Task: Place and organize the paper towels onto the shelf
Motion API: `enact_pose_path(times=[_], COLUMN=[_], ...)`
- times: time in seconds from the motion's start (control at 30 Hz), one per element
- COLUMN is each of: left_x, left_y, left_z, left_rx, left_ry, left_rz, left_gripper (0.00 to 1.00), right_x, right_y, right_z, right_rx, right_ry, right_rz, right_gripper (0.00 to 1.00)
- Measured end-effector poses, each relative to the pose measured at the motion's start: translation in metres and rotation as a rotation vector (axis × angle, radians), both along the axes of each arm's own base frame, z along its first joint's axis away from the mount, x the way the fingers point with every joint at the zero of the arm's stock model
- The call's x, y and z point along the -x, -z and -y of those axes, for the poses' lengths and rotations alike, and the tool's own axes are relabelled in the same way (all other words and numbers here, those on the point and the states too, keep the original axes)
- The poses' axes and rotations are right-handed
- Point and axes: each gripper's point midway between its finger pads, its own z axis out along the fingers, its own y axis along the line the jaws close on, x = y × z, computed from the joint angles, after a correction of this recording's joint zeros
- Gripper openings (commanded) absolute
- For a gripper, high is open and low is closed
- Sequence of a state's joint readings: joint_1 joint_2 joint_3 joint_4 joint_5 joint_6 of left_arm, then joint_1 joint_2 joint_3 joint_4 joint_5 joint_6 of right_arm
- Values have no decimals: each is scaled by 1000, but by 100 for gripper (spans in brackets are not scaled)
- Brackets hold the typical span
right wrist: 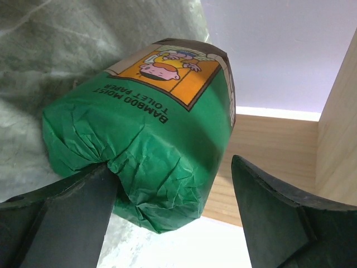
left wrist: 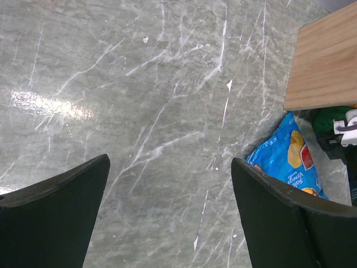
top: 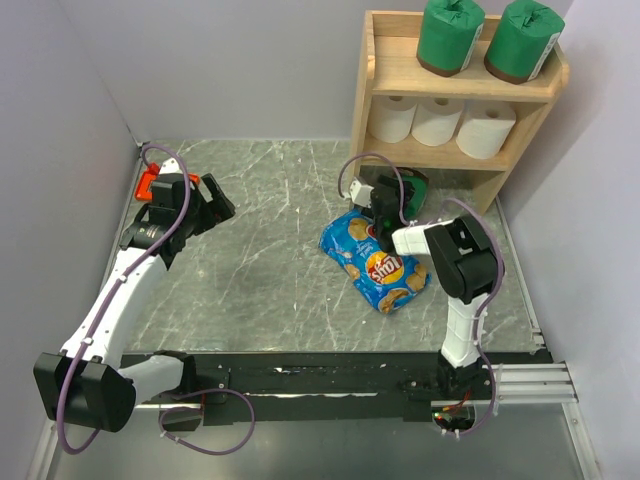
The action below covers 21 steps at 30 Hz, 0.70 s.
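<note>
Overhead, green roll [top: 420,184] half-hidden behind the right gripper [top: 392,200], between wide jaws; left gripper [top: 215,206] wide too.

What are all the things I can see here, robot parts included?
Shelf: one, light wood, far right of the table.
Shelved green rolls: two, green with brown base, top tier.
White rolls: three, white, lower tier.
Loose green roll: one, green, by the foot of the shelf.
Chip bag: one, blue, on the table in front of the shelf.
Red tool: one, red, far left corner.
Table: one, grey marbled.
Left gripper: one, black, open over bare table on the left.
Right gripper: one, black, open, fingers either side of the loose green roll.
</note>
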State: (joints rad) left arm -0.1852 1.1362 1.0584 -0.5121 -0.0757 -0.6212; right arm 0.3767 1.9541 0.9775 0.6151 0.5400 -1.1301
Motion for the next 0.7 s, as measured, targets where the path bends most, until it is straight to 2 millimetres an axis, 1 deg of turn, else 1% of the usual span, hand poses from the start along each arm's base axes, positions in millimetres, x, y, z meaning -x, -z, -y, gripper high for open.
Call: enact_pose_path(times=[0.33,0.7], left_x=[0,0], left_y=[0,0], left_z=[0,0], left_rx=[0,0], left_ry=[0,0], left_rz=[0,0], left_gripper=[96,96], right_x=[-8,-13], right_y=[2,-11], right_z=[6,13], right_rx=[33,25], right_ry=[7,28], right_rz=[26,93], right_gripper=[66,52])
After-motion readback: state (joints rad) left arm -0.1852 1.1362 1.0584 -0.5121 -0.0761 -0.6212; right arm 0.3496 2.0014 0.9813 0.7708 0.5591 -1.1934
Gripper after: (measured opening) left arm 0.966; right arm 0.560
